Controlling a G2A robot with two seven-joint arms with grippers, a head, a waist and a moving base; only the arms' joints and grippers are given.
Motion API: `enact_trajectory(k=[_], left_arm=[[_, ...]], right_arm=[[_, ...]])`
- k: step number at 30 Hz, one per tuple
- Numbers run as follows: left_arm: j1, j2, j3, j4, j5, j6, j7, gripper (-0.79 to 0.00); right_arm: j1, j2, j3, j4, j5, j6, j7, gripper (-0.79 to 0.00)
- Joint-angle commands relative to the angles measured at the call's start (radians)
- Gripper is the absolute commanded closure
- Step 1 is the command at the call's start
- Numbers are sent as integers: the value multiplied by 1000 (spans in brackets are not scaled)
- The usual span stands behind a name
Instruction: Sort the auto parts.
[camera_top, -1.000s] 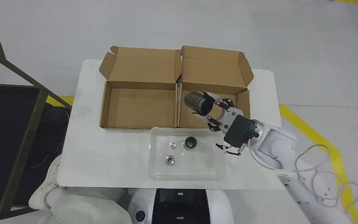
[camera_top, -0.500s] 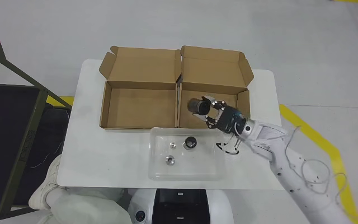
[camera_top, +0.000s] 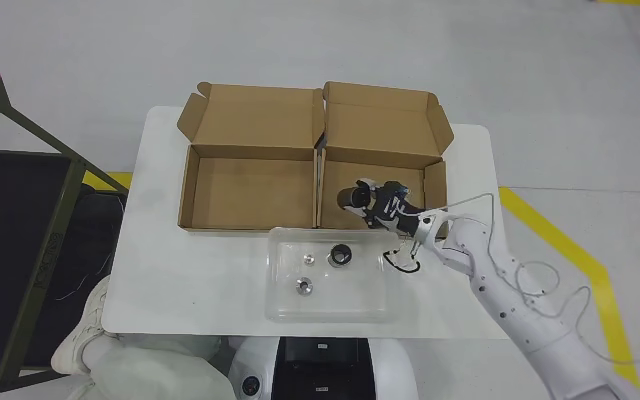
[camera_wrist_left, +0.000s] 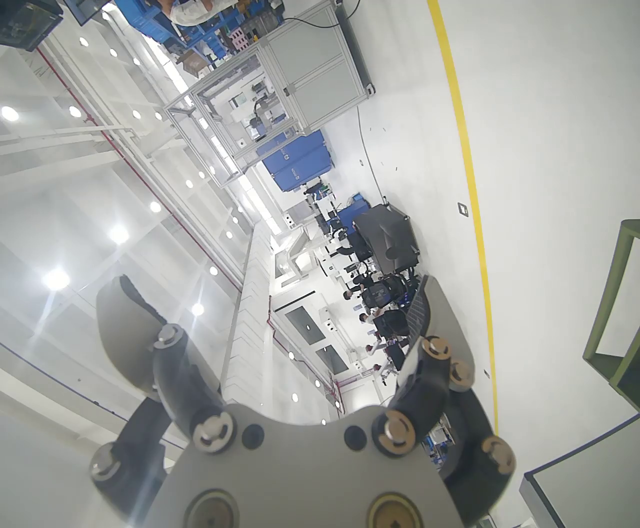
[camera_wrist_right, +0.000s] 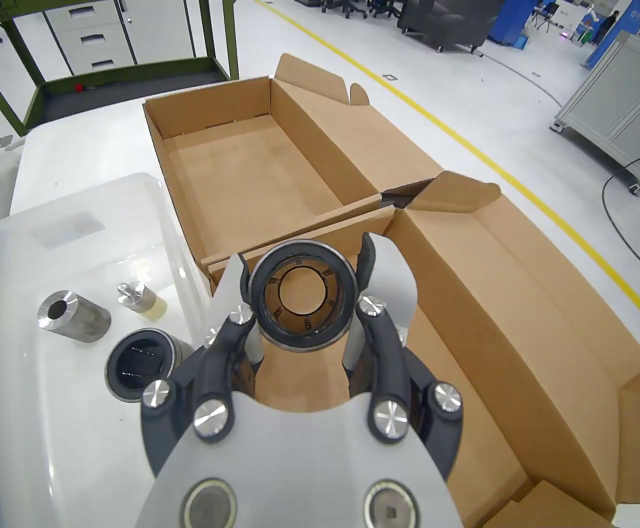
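Right gripper (camera_wrist_right: 306, 270) clamped on black-rimmed bearing (camera_wrist_right: 303, 300), hanging well above floor of right-hand box (camera_wrist_right: 480, 310). Step in hand: drop-off. Next move, likely: lower, spread fingers, release inside. Second bearing (camera_wrist_right: 136, 365), steel sleeve (camera_wrist_right: 72, 317), small fitting (camera_wrist_right: 136, 299) wait in clear tray (camera_wrist_right: 90, 200).

A white table (camera_top: 150, 220) with rounded corners carries three things. Two open cardboard boxes stand side by side along its far half, their side walls touching and their lids folded back and away: the left box (camera_top: 250, 195) and the right box (camera_top: 380, 125). On the near half, just in front of both boxes, sits a clear plastic tray (camera_top: 350, 295), straddling the line where they meet and reaching further under the right one; whether it touches them cannot be told.
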Motion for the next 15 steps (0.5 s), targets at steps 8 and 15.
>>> enact_trajectory(k=[8, 15], left_arm=[[0, 0, 0, 0, 0, 0, 0, -785], [0, 0, 0, 0, 0, 0, 0, -785]], right_arm=[[119, -59, -104, 173, 28, 2, 37, 0], [193, -105, -165, 284, 40, 0, 43, 0]])
